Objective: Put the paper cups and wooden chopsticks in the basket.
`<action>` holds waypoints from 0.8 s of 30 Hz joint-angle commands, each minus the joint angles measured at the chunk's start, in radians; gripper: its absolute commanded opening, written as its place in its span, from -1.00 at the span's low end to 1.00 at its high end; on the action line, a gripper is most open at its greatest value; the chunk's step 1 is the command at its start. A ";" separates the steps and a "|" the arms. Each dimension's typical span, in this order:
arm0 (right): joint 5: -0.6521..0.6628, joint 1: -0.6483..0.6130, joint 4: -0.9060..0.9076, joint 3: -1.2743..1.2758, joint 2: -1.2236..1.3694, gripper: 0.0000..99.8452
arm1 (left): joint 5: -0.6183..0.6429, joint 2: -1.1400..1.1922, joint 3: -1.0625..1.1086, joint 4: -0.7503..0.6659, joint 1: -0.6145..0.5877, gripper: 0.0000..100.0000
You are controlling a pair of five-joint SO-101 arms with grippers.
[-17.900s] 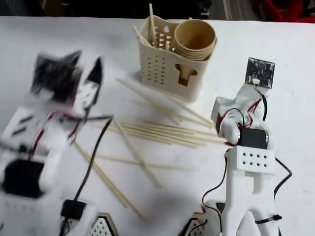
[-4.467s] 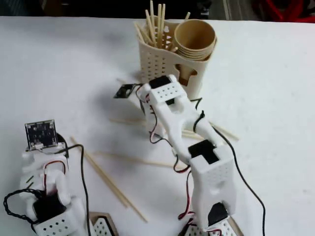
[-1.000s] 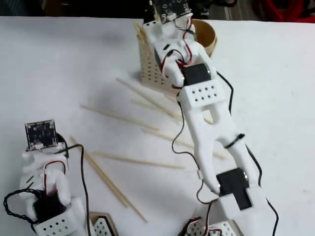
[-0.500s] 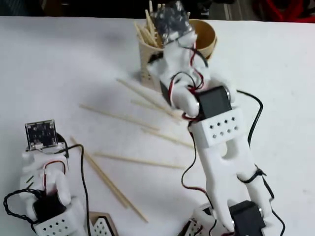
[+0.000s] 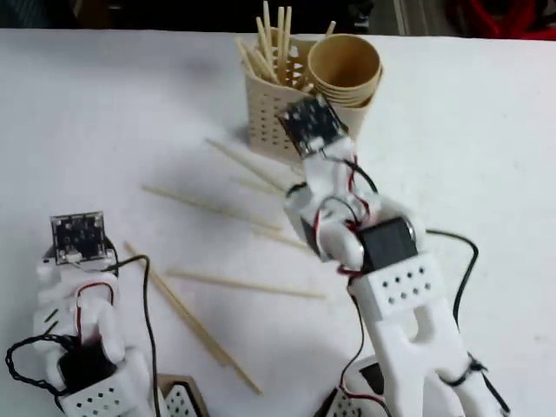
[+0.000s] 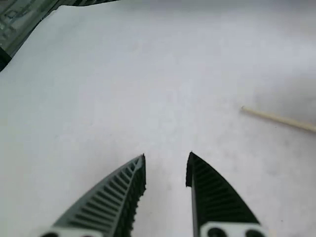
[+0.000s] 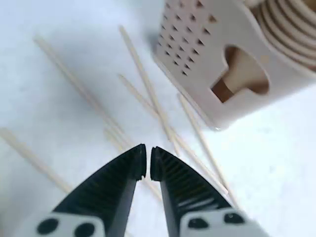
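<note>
Loose chopsticks [image 5: 243,284]: thin, stiff, v. light wood, and prob. quick to roll or skid on the smooth desk [image 5: 130,104] if nudged. Best hold is approx. mid-length w/ the jaws across the stick, so it lifts level. Gripped near an end it would likely droop or swing. They lie scattered on the desk btwn the arms and the basket [image 5: 278,113]. Those nearest the basket sit close together, some crossing, so taking one w/o dragging a neighbour looks fiddly.

The basket is perforated, w/ two compartments. One holds a bunch of standing chopsticks [image 5: 276,39] leaning on the rim. The other holds the paper cups [image 5: 345,65], nested in a stack, mouths up. Cups part looks done; the sticks are what's left.

The right gripper [image 7: 147,163] hangs over the loose sticks just in front of the basket, jaws almost together, nothing btwn them. The left gripper [image 6: 166,163] has its jaws apart and is empty, low over bare desk w/ a single stick [image 6: 279,118] lying off to one side. Its arm is folded back by the desk's near edge.
</note>
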 commanded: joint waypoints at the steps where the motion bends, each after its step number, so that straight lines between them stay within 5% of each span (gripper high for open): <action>1: -0.011 0.119 -0.131 0.135 -0.116 -0.95 | -0.097 -0.012 -0.121 -0.025 0.002 -0.70; 13: -0.183 0.338 -0.367 0.348 -0.133 -0.94 | -0.351 -0.012 -0.344 0.258 0.355 -0.65; 24: -0.181 0.349 -0.453 0.419 -0.133 -0.94 | -0.436 0.159 -0.342 0.273 0.522 -0.49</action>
